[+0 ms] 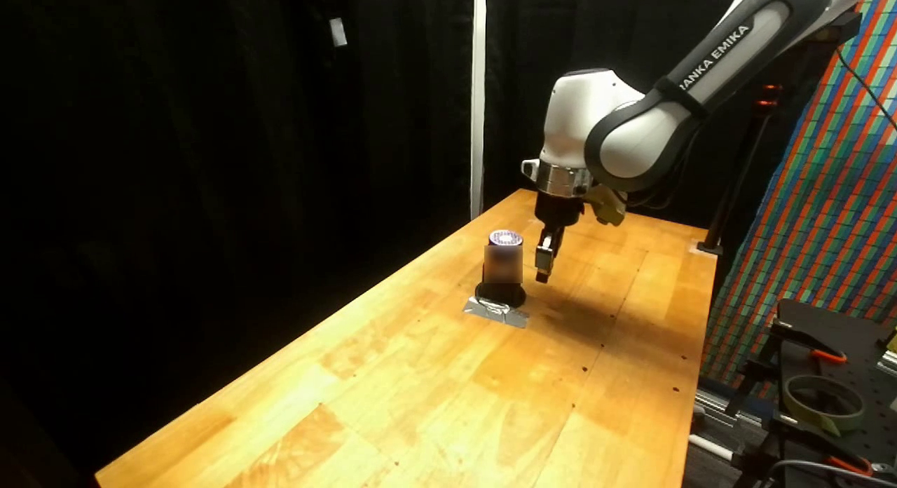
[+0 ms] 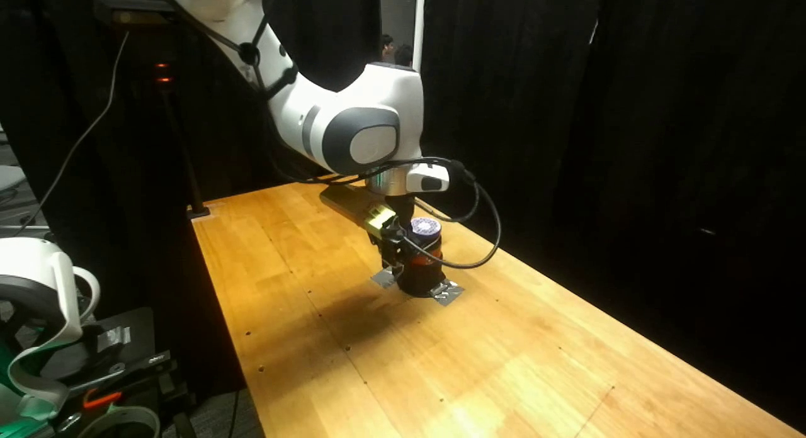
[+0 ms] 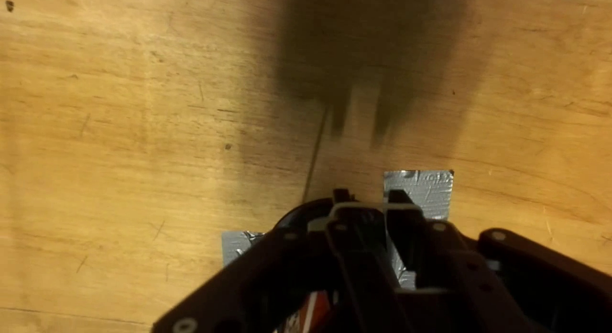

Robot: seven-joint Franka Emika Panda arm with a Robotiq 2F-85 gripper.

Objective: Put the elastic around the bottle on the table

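The bottle is dark with an orange-red band and a pale patterned top. It stands upright on the wooden table; it also shows in an exterior view, partly behind the gripper. In the wrist view the fingers hide most of it; its red label peeks out. My gripper points down beside the bottle, fingertips above the table and lower than the bottle's top. In the wrist view the fingertips are apart. A pale elastic is stretched around both fingers near their tips. It is not around the bottle.
Silver tape lies at the bottle's base, with pieces on two sides. A cable loop hangs from the wrist close to the bottle. Dark curtains stand behind the table. A side cart with a tape roll stands beside it.
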